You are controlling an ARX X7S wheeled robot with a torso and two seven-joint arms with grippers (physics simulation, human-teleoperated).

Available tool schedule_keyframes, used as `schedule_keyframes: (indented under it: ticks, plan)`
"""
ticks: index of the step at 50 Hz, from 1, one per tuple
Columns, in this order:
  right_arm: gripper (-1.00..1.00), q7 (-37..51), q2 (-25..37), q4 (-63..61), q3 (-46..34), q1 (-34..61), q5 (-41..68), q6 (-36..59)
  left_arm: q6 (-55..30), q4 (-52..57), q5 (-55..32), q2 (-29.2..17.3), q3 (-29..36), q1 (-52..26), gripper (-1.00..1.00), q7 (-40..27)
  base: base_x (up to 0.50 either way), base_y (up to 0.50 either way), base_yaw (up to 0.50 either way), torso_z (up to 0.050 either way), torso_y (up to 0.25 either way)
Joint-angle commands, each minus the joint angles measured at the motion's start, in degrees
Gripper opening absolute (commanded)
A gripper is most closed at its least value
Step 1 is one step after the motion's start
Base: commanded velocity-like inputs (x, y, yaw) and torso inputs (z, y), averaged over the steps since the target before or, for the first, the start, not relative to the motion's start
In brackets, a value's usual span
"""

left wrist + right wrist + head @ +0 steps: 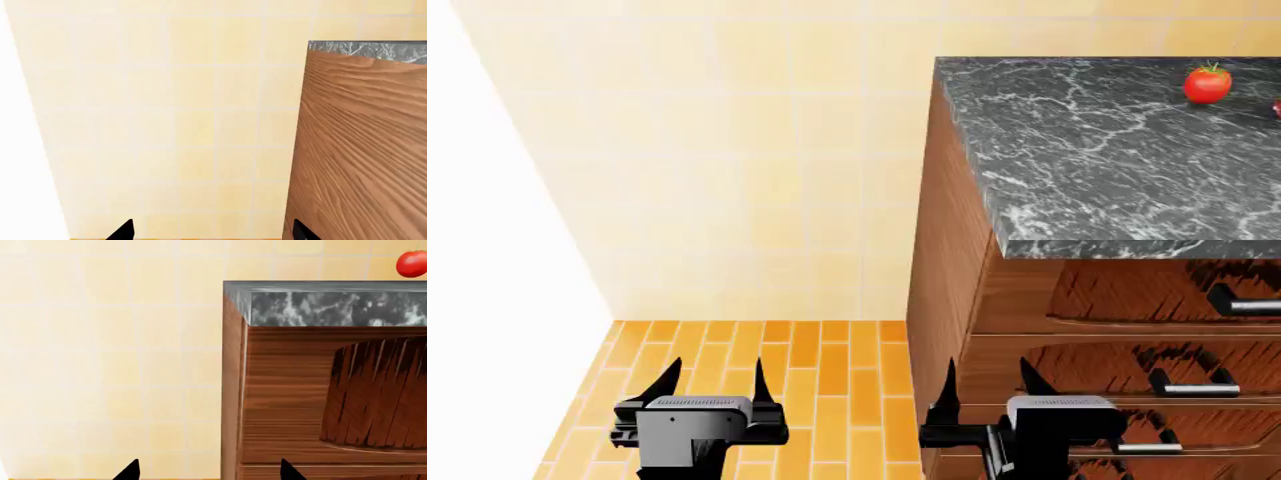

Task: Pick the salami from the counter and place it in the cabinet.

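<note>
Tiled wall [761, 150] faced; both jaws spread, nothing gripped: left gripper [711, 385], right gripper [988, 382]. Marble counter [1094, 150] above right gripper, tomato [1208, 84] on it.

Tomato [1208, 84] upright; cream tiled wall [761, 160]; orange floor tiles [814, 380].

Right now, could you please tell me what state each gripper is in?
Left gripper: open, holding nothing, low over the floor.
Right gripper: open, holding nothing, low in front of the counter drawers.
</note>
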Motion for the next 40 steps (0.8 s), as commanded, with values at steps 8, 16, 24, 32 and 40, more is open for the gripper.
schedule_keyframes:
  ticks: [8,16,24,32,40]
  plan:
    - [1.00,3.53,2.50,0.12,-1.35,2.10,1.25,-0.01,2.57,-1.27,-1.93,-2.24,5.08,-1.84,1.00,0.35,0.00,0.00,0.00,0.018,0.000]
    - [1.00,5.64,5.14,-12.78,-1.01,3.22,-0.62,9.21,-9.20,7.04,-2.20,-5.23,5.10,-7.48,1.00,0.04,0.00,0.00,0.00,0.050,0.000]
    - [1.00,4.17,8.29,-25.01,0.06,10.24,-0.06,23.67,-30.65,21.46,-7.01,-8.98,3.15,-16.54,1.00,2.67,0.00,0.00,0.00,0.050,0.000]
    - [1.00,2.18,8.64,-23.44,0.65,15.06,3.46,30.14,-35.47,20.86,-9.35,-10.27,2.63,-20.18,1.00,4.15,0.00,0.00,0.00,0.050,0.000]
    - [1.00,1.89,9.43,-23.56,0.11,18.37,4.13,34.68,-36.86,19.42,-9.88,-11.37,2.50,-22.12,1.00,4.64,0.00,0.00,0.00,0.050,0.000]
